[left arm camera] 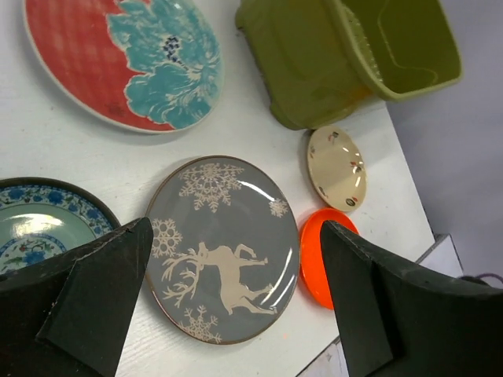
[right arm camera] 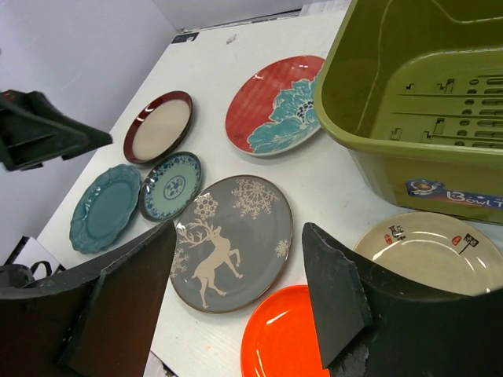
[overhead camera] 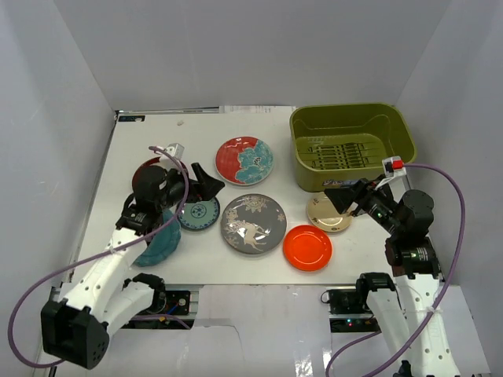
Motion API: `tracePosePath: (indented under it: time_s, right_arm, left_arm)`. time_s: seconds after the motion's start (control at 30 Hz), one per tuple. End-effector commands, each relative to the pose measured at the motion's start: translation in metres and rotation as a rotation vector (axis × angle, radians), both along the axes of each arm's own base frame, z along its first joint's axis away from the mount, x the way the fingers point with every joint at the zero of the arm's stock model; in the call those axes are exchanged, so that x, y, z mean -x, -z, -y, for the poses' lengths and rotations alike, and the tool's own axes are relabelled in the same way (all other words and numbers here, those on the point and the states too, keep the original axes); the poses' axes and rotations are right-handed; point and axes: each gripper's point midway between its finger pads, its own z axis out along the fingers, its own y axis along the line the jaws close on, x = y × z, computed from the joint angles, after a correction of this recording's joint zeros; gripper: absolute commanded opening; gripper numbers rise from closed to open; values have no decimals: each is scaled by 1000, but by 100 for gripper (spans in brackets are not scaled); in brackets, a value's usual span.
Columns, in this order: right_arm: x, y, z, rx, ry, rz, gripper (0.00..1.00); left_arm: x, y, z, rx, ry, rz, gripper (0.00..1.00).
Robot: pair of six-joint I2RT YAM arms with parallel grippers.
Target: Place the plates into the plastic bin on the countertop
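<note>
- Left gripper (left arm camera: 236,226) – jaws spread, holding nothing, toward the left edge.
- Right gripper (right arm camera: 240,229) – likewise spread, near the right edge.
- Plastic bin (overhead camera: 314,171) stood at the far right corner; seven plates (overhead camera: 253,224) lay outside it on the countertop (overhead camera: 149,141).

Pale grey walls (overhead camera: 63,94) stand along the left, far and right edges of the tabletop (overhead camera: 196,133). At the far left corner lies a small dark label (overhead camera: 131,118). Near it, to the right, is a tiny grey mark (overhead camera: 181,122). A white sheet (overhead camera: 255,109) lies flat at the middle of the far edge.
</note>
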Motion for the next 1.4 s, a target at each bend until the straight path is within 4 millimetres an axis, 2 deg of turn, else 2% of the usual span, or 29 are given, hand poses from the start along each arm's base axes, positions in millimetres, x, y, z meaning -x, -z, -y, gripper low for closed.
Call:
tracePosePath:
  time_s: [0.0,0.03,0.1,0.13,0.23,0.27,0.33,0.37,0.43,0.47,0.5,0.53,0.57,0.77,0.8,0.9,0.97,1.0,1.03,1.2,1.33,1.37]
  right_arm:
    - [2,-9,-3,-9,-27,52,72]
    - [3,-7,-3,-7,-30,48,72]
    - [5,-1,-5,-7,-42,37,72]
    - [7,0,-6,-8,-50,38,71]
    - [13,4,-7,-5,-59,38,70]
    - [15,4,-7,1,-62,44,70]
    - [19,7,-10,4,-76,38,70]
    - [21,7,-10,5,-81,40,70]
    - [24,12,-12,4,-96,31,69]
    - [26,12,-13,4,-99,37,69]
    - [26,16,-14,5,-105,29,69]
    - [28,17,-15,6,-110,30,69]
    - [28,18,-16,6,-116,27,69]
    - [30,21,-19,5,-136,27,68]
    - [31,21,-20,-1,-143,26,67]
    - [31,24,-23,-20,-154,17,67]
    - [30,27,-23,-24,-154,6,67]
    - [29,28,-23,-24,-152,4,66]
    - [29,29,-23,-24,-151,1,66]
    - [25,41,-21,-11,-137,-26,66]
    - [24,44,-21,-10,-135,-33,66]
    - [23,43,-21,-9,-132,-31,66]
  left_arm:
    - [-23,3,-5,6,-97,-66,98]
    - [-33,18,-7,-13,-130,-117,98]
    - [-51,27,-15,-28,-223,-180,98]
    - [-60,48,-14,-56,-240,-243,98]
    - [-83,56,-14,-46,-306,-302,98]
    - [-91,71,-13,-59,-316,-342,98]
    - [-108,73,-13,-58,-351,-339,98]
    - [-116,89,-14,-78,-368,-369,97]
    - [-132,91,-12,-68,-370,-358,95]
    - [-138,95,-14,-62,-366,-359,95]
    - [-144,108,-12,-63,-355,-379,93]
    - [-149,110,-10,-46,-348,-375,92]
    - [-154,124,-15,-46,-355,-403,88]
    - [-174,139,-2,46,-279,-404,76]
    - [-177,147,0,50,-275,-412,72]
    - [-189,149,7,95,-268,-422,66]
    - [-192,158,12,127,-261,-447,59]
    - [-196,158,15,144,-256,-435,53]
    - [-197,166,15,149,-258,-449,45]
    - [-206,177,18,203,-282,-449,40]
    - [-207,181,18,227,-288,-446,19]
    - [-206,175,18,235,-285,-427,9]
